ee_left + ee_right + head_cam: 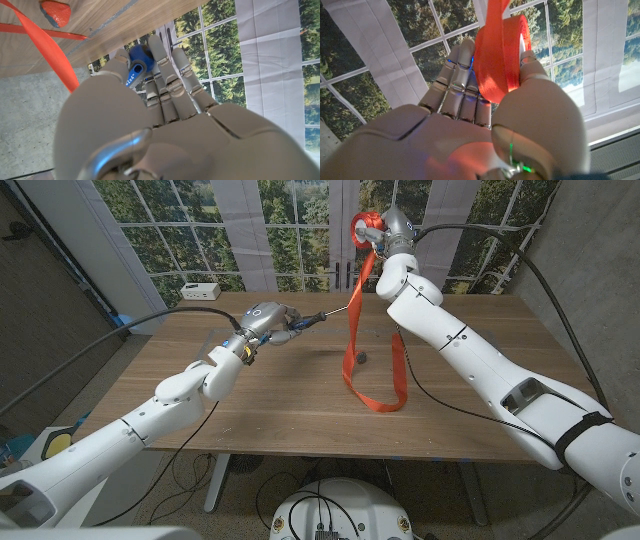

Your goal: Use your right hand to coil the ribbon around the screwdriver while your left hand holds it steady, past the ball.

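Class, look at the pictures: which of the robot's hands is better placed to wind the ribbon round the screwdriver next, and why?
The right hand. It holds the ribbon roll raised above the table, its ribbon hanging beside the screwdriver. The left hand is busy gripping the screwdriver's blue handle.

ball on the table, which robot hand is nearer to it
Left. The left robot hand holds the screwdriver low, beside the ball; the right robot hand is raised high above it with the ribbon roll.
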You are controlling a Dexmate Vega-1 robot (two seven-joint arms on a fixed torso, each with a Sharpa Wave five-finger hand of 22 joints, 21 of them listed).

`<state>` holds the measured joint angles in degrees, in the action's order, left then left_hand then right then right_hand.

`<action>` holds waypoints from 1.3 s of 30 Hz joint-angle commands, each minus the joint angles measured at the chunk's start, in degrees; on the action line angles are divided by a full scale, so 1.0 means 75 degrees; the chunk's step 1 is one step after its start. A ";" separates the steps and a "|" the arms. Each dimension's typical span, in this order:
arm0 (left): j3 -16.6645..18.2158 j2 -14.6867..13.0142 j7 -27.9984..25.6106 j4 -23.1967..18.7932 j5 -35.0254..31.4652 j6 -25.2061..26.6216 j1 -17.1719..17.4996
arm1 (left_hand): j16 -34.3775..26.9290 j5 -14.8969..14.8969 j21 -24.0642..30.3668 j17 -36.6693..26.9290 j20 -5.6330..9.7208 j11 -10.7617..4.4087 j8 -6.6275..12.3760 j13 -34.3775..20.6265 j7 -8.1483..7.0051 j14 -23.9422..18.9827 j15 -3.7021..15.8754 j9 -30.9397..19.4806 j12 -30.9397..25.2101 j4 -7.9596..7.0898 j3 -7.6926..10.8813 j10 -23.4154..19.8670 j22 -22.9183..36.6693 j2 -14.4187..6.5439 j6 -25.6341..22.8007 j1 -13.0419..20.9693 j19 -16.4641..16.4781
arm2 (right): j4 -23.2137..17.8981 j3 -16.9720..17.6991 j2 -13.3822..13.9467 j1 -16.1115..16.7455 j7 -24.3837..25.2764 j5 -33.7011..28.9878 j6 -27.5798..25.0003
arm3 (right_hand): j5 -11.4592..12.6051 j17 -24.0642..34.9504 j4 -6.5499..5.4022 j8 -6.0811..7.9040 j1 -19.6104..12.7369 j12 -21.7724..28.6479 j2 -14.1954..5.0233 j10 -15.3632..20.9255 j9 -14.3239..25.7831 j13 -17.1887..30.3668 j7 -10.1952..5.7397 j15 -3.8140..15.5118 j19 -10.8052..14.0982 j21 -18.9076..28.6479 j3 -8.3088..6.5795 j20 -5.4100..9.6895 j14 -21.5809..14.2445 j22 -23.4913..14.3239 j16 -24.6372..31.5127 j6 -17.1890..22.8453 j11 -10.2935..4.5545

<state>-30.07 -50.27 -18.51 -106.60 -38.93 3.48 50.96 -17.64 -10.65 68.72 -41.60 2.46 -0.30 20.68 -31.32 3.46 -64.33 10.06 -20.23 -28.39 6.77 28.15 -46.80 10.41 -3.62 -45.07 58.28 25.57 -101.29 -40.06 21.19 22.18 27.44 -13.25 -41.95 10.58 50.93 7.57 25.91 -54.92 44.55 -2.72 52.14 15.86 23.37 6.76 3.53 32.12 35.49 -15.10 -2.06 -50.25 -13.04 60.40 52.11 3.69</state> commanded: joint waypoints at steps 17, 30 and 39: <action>-0.0439 0.0439 0.0041 -0.0020 -0.0675 0.1125 -0.0338 | 0.0013 -0.0158 0.0092 -0.0058 0.0007 -0.1239 0.0435 -0.1234 -0.0656 -0.0255 0.0421 -0.0500 -0.0001 0.0193 0.0533 -0.1370 -0.0007 -0.0697 -0.1148 0.0635 0.0032 | -0.1574 0.0348 0.0647 0.0984 0.0351 -0.0011 0.0329 | 0.0052 -0.0009 0.0046 0.1444 -0.0984 0.0655 -0.0882 0.0697 0.0963 0.0729 -0.0320 0.0876 -0.0026 0.0152 -0.0066 0.0015 -0.0229 0.0017 0.0060 0.1307 -0.0439; -0.0502 0.0564 -0.0150 0.0090 -0.0630 0.1186 -0.0424 | 0.0031 -0.0144 0.0102 -0.0077 0.0002 -0.1255 0.0424 -0.1253 -0.0677 -0.0278 0.0421 -0.0524 0.0014 0.0192 0.0548 -0.1373 -0.0008 -0.0696 -0.1152 0.0625 0.0028 | -0.2652 0.0054 0.0866 0.1383 0.0510 -0.0995 -0.0254 | 0.0035 -0.0035 0.0074 0.1443 -0.1018 0.0669 -0.0865 0.0739 0.0964 0.0716 -0.0309 0.0853 -0.0009 0.0245 -0.0086 -0.0008 -0.0290 0.0029 0.0100 0.1340 -0.0422; -0.0628 0.0635 -0.0277 0.0189 -0.0704 0.1078 -0.0562 | 0.0048 -0.0136 0.0108 -0.0086 -0.0004 -0.1255 0.0408 -0.1262 -0.0646 -0.0278 0.0417 -0.0531 0.0027 0.0192 0.0560 -0.1363 -0.0010 -0.0699 -0.1143 0.0621 0.0030 | -0.3314 -0.0327 0.1035 0.1526 0.0133 -0.1678 -0.0560 | 0.0026 -0.0022 0.0080 0.1444 -0.1028 0.0690 -0.0863 0.0763 0.0971 0.0731 -0.0288 0.0836 0.0006 0.0293 -0.0092 -0.0022 -0.0278 0.0035 0.0126 0.1353 -0.0401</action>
<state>-33.95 -46.12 -19.70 -105.83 -43.88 11.97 47.69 -17.25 -10.65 69.16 -42.12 2.47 -0.11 20.68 -31.33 3.46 -64.34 10.05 -20.23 -28.12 6.77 28.15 -47.21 10.41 -3.62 -45.08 58.28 25.58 -119.59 -39.98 27.33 31.33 30.40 -20.95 -44.29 10.63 50.67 8.24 25.92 -55.30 44.55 -2.34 52.23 15.87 23.37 6.76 3.53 31.93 37.30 -15.40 -1.84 -50.24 -12.78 60.84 52.12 3.79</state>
